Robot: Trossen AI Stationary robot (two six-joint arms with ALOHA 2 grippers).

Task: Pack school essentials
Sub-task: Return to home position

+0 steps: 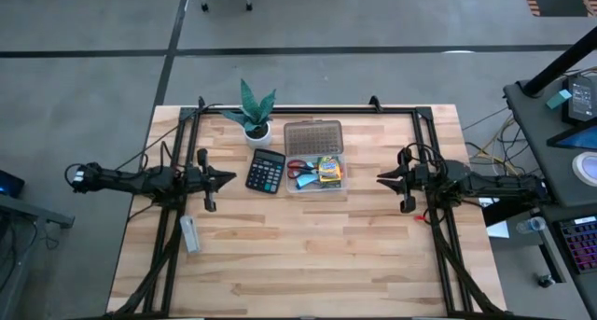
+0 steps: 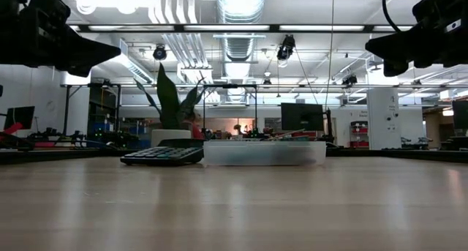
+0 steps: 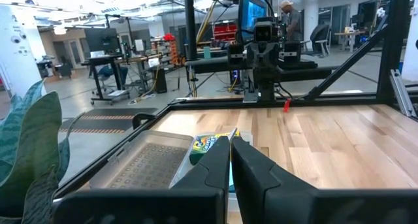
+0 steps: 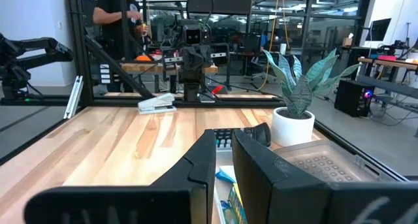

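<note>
I see the yellow-green crayon box (image 1: 328, 170) and red-handled scissors (image 1: 297, 166) in the clear plastic box (image 1: 314, 184); my left gripper (image 1: 229, 179) and right gripper (image 1: 382, 178) hover closed, empty, either side.

Things on the wooden tabletop (image 1: 308, 255) that do not belong to the packing

A potted green plant (image 1: 255, 110) stands at the far edge, and a black calculator (image 1: 266, 170) lies just in front of it. Beside the calculator sits a clear plastic box (image 1: 314, 183) with its grey lid (image 1: 313, 137) folded open behind it. A white stapler (image 1: 190, 234) lies apart, nearer the left side. A person (image 4: 117, 18) stands in the room beyond.
</note>
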